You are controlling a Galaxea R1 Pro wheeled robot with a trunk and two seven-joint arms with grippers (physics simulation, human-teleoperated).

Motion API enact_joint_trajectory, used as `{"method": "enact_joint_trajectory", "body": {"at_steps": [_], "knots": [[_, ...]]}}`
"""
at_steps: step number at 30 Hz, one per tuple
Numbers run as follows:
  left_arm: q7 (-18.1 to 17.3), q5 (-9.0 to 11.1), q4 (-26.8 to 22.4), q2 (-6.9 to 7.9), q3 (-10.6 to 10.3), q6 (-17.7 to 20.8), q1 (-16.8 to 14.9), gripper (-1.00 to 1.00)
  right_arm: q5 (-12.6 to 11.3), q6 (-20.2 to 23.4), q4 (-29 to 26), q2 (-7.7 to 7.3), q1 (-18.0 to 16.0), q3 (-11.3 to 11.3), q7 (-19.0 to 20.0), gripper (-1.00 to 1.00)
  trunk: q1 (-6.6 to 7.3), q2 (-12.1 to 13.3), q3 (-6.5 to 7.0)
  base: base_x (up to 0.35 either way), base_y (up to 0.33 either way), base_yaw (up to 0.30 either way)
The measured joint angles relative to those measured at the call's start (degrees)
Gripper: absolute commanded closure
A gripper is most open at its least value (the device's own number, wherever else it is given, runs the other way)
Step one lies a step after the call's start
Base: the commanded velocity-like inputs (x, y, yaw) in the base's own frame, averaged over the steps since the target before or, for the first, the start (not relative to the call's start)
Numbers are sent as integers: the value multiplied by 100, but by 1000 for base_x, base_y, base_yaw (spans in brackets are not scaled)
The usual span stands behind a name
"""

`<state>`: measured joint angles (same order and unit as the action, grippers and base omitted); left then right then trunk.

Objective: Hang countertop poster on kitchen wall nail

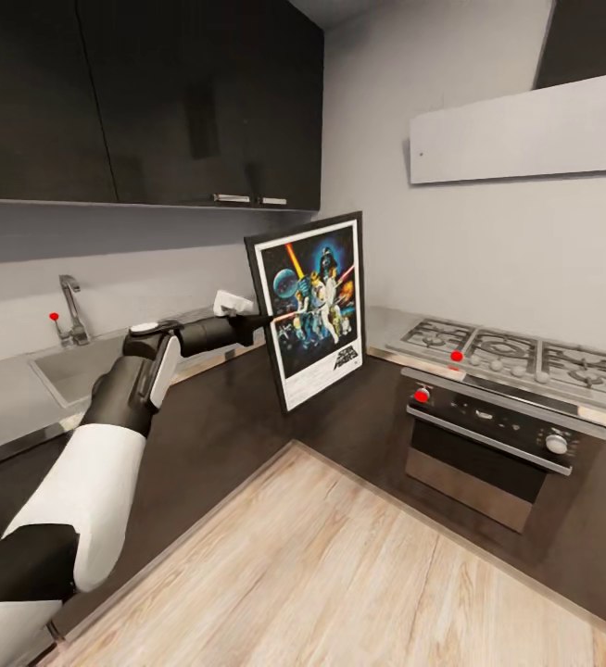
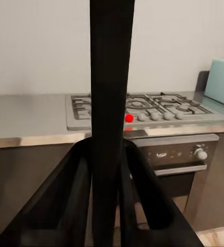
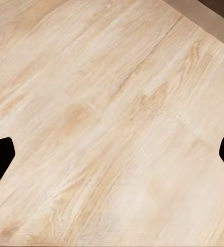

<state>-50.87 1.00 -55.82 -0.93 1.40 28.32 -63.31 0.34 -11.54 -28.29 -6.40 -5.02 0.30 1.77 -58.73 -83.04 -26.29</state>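
Observation:
The poster [image 1: 314, 306], a framed Star Wars picture, hangs upright and slightly tilted in the air in front of the kitchen corner, facing me. My left gripper [image 1: 255, 321] is shut on its left edge, arm stretched out from the left. In the left wrist view the poster [image 2: 112, 77] appears edge-on as a black bar between the fingers [image 2: 66, 190]. The pale grey kitchen countertop [image 1: 382, 326] runs behind and below it. My right gripper [image 3: 114, 154] is open over the wooden floor, holding nothing. The wall nails are out of view.
A steel gas hob [image 1: 516, 357] and oven [image 1: 498, 435] stand to the right of the poster. A sink [image 1: 71, 371] with a tap [image 1: 73, 310] lies at the left. Dark upper cabinets [image 1: 155, 102] and a hood [image 1: 525, 130] hang above. Plain grey wall spans between them.

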Motion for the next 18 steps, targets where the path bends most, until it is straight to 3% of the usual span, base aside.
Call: {"method": "enact_joint_trajectory", "body": {"at_steps": [5,10,14,18], "knots": [[-125,5,-213,115,5,3,272,100,-1,158,-593,-27,14,-7,451,-100,0,0,0,0,0,0],[-515,1,-380,200,9,-2,642,100,-6,846,-1533,-79,38,-12,837,-100,0,0,0,0,0,0],[-632,2,-802,294,11,-4,1094,100,-15,1409,-2323,-105,48,-15,933,-100,0,0,0,0,0,0],[-666,8,-1057,463,12,-6,1399,100,-30,1656,-2964,-112,55,-23,965,-100,0,0,0,0,0,0]]}}
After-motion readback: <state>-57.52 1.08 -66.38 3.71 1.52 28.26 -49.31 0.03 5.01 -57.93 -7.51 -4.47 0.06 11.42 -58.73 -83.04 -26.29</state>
